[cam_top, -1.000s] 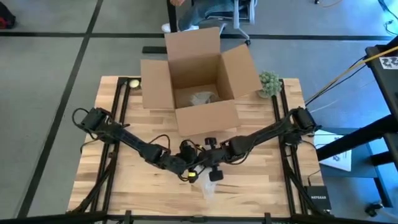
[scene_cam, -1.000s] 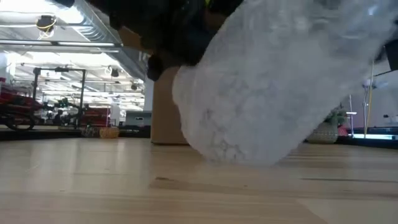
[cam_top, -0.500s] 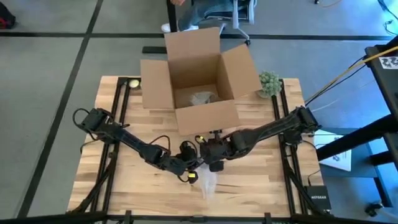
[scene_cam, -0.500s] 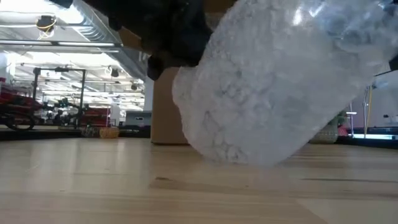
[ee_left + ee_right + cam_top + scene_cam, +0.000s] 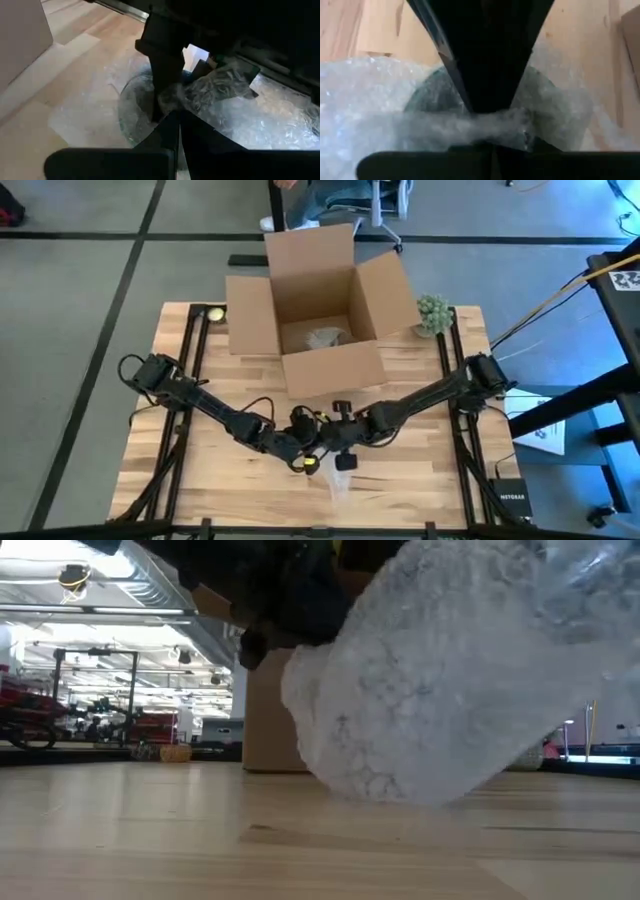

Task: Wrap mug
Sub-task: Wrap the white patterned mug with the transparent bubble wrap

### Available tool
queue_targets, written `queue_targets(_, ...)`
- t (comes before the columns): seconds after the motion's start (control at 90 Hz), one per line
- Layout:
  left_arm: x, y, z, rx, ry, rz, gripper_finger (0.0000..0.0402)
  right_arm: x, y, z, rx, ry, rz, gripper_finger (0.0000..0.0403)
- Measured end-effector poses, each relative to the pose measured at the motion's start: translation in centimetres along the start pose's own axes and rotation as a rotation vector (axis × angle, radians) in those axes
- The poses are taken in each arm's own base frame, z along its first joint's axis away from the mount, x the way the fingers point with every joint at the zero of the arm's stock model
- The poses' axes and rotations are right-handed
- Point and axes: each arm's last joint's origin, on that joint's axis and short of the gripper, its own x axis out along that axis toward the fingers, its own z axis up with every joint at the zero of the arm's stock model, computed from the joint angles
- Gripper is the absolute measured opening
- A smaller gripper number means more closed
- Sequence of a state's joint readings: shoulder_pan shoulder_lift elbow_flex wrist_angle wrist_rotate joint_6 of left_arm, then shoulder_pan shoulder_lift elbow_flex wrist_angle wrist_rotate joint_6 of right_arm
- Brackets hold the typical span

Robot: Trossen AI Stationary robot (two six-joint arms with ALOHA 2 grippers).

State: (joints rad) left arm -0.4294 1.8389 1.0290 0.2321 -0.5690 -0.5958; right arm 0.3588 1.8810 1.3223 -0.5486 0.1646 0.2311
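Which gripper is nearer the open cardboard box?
Right, narrowly. The right gripper sits just in front of the cardboard box, pinching bubble wrap around the mug. The left gripper is beside it, slightly farther from the box.

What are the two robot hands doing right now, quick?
Left hand: closed, pinching the clear bubble wrap around the mug.
Right hand: closed on a bunched fold of the same bubble wrap.

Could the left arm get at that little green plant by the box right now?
Probably not. The left gripper is shut on the bubble wrap, and the plant sits at the far right corner, past the cardboard box.
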Motion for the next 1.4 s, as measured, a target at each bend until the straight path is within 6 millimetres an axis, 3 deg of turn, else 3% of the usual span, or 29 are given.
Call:
queue_targets(0.111,0.0,0.0,0.0,0.003,0.003,0.004,0.0,-1.4,0.0,0.9,-0.04,0.046,-0.007,0.0001)
queue_targets(0.278,0.0,0.0,-0.1,0.001,0.001,0.004,0.0,-6.6,0.2,2.6,-0.068,0.031,-0.002,0.0001)
queue_targets(0.533,0.0,0.0,-0.1,0.001,0.004,0.006,0.0,-10.2,3.6,1.5,-0.138,-0.019,0.104,0.0001)
queue_targets(0.7,0.0,0.0,-0.1,0.005,0.006,0.008,0.0,-8.2,6.4,-1.2,-0.175,0.013,0.144,0.0001)
queue_targets(0.811,0.0,0.1,-0.2,0.011,0.01,0.01,0.0,-5.8,8.0,-4.7,-0.165,0.025,0.093,0.0001)
queue_targets(0.933,0.0,0.0,-0.1,0.0,0.0,0.004,0.0,-3.6,8.9,-6.9,-0.095,-0.102,0.043,0.0001)
queue_targets(1.089,0.0,0.1,-0.1,-0.005,0.001,0.006,0.0,-3.4,9.7,-6.3,-0.079,-0.351,-0.021,0.0001)
queue_targets(1.4,0.0,0.1,0.0,0.002,0.0,0.006,0.0,-3.7,9.1,-5.5,-0.151,-0.466,-0.269,0.0001)
